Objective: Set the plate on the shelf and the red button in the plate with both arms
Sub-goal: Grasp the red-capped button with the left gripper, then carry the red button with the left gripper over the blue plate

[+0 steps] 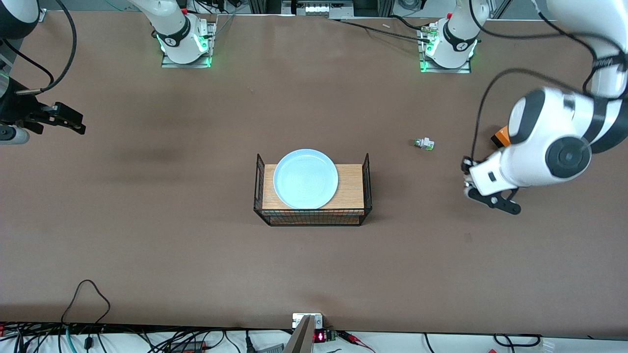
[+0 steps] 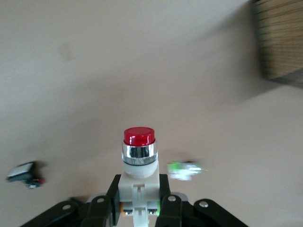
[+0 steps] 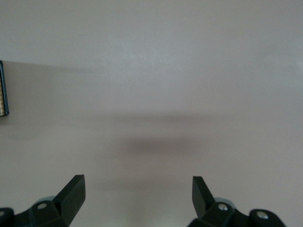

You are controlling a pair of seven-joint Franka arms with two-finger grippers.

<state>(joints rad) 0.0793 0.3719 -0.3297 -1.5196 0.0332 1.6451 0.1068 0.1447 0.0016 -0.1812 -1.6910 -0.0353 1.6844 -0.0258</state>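
Note:
The pale blue plate [image 1: 305, 178] lies flat on the wooden board of a black wire rack [image 1: 366, 182] at the table's middle. My left gripper [image 1: 467, 176] is over the table toward the left arm's end, apart from the rack. In the left wrist view it [image 2: 139, 195] is shut on the white body of the red button [image 2: 139, 153], red cap pointing away from the fingers. My right gripper [image 1: 73, 122] hangs open and empty over bare table toward the right arm's end. Its fingers [image 3: 73, 191] stand wide apart.
A small white part with a green cap [image 1: 424, 143] lies on the table between the rack and the left arm; it also shows in the left wrist view [image 2: 184, 170]. A black part with a white cap [image 2: 23, 173] lies nearby. An orange object [image 1: 501, 136] peeks from under the left arm.

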